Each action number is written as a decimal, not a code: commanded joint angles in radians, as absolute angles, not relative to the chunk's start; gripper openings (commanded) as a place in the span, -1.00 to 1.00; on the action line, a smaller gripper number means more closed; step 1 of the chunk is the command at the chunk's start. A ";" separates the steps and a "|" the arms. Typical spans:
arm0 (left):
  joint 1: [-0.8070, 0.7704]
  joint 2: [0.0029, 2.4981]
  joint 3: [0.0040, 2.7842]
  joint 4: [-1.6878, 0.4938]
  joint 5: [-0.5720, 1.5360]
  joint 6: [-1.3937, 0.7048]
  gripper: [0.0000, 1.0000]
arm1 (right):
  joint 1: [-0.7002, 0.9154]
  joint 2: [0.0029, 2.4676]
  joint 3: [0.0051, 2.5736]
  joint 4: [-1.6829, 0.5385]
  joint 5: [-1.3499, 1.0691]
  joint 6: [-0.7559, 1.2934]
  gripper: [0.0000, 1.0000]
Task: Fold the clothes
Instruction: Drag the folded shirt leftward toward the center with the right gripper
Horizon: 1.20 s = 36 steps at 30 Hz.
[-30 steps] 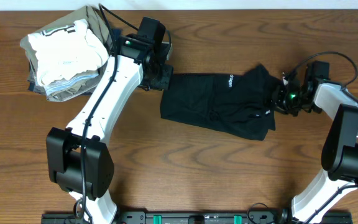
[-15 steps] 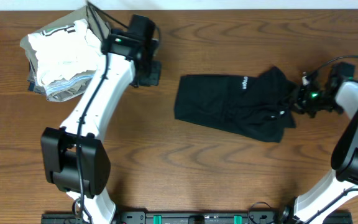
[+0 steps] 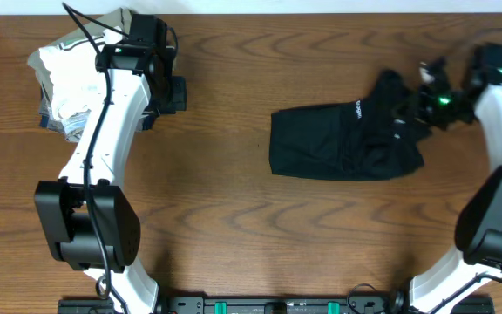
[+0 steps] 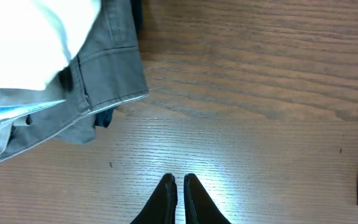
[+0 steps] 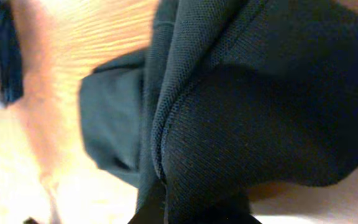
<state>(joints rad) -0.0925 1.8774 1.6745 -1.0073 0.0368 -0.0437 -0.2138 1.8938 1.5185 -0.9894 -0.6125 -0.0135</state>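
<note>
A small white logo print (image 3: 356, 109) is seen on the black garment (image 3: 338, 148), but its letters are too small to be read from overhead. The garment is laid as a folded bundle on the right part of the wooden table (image 3: 234, 218), with its right edge bunched. That edge is pinched in the right gripper (image 3: 415, 112). In the right wrist view mostly fine-mesh fabric is shown, gathered at the fingers. In the left wrist view the left gripper (image 4: 180, 186) is shown with fingers nearly together, nothing held, above bare wood beside the stack of folded garments (image 3: 77, 78). A grey layer's stitched hem is visible there.

Wooden table (image 3: 234, 218): black garment (image 3: 321, 150), folded stack (image 3: 64, 74)
</note>
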 commanded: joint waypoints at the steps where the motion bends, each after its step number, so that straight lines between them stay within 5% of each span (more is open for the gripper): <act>1: -0.087 1.882 1.674 -1.008 0.021 -0.026 -0.83 | -0.099 1.866 1.546 -0.956 -0.639 0.008 -0.97; 17: -0.087 1.885 1.671 -1.005 0.021 -0.027 -0.83 | 0.397 1.868 1.544 -0.767 -0.341 0.112 -0.97; 18: -0.087 1.887 1.671 -1.004 0.021 -0.027 -0.82 | 0.411 1.869 1.544 -0.761 -0.330 0.112 -0.89; 21: -0.087 1.890 1.671 -1.001 0.021 -0.027 -0.83 | 0.459 1.874 1.544 -0.738 -0.325 0.111 -0.24; 23: -0.087 1.891 1.671 -0.998 0.021 -0.026 -0.83 | 0.487 1.878 1.544 -0.733 -0.325 0.105 -0.07; 36: -0.087 1.891 1.671 -0.986 0.021 -0.027 -0.83 | 0.468 1.879 1.545 -0.764 -0.303 0.088 -0.03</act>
